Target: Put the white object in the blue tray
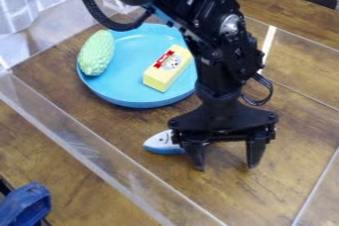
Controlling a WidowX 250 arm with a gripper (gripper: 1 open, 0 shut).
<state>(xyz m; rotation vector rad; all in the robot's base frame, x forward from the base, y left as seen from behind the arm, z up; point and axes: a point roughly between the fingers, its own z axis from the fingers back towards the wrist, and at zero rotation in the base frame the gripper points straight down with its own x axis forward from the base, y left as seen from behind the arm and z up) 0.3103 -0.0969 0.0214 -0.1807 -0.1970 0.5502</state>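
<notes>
While the pincer [227, 165] hangs low over the tabletop [119, 185] with its 2 fingers apart, the white object [163, 143] lies beside and partly behind it, outside the blue tray [119, 93].

The yellow block [165, 69] in the blue tray [117, 83] is carrying a label with red and white areas, but its print is showing too small and blurred to read. No word, brand, number or sign is coming through legibly anywhere else in the view.
</notes>
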